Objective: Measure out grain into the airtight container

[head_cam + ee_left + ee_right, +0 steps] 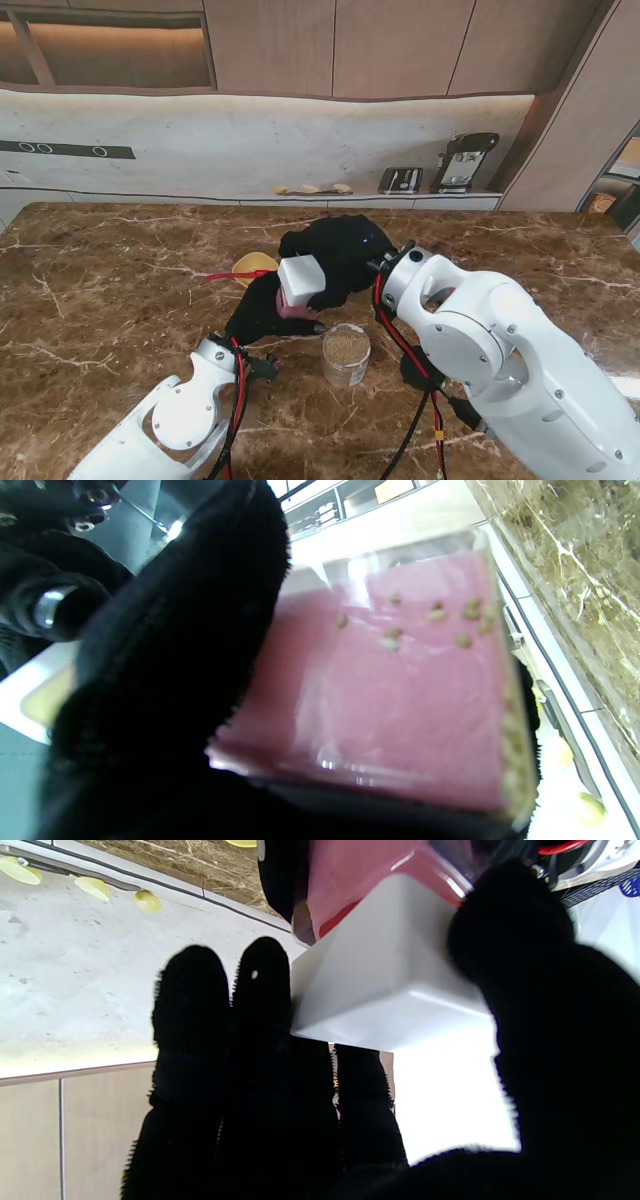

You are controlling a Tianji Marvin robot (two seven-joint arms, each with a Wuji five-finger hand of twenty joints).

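Marble table (120, 290): one grain jar (346, 354), one pink container (292, 306), two hands.

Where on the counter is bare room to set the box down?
Bare marble counter spreads left of the left hand, and at the far right. It is crowded mid-table: right hand, glass jar, yellow bowl, cables.

Glossy marble table (120, 290), clear-plastic jar (346, 355)
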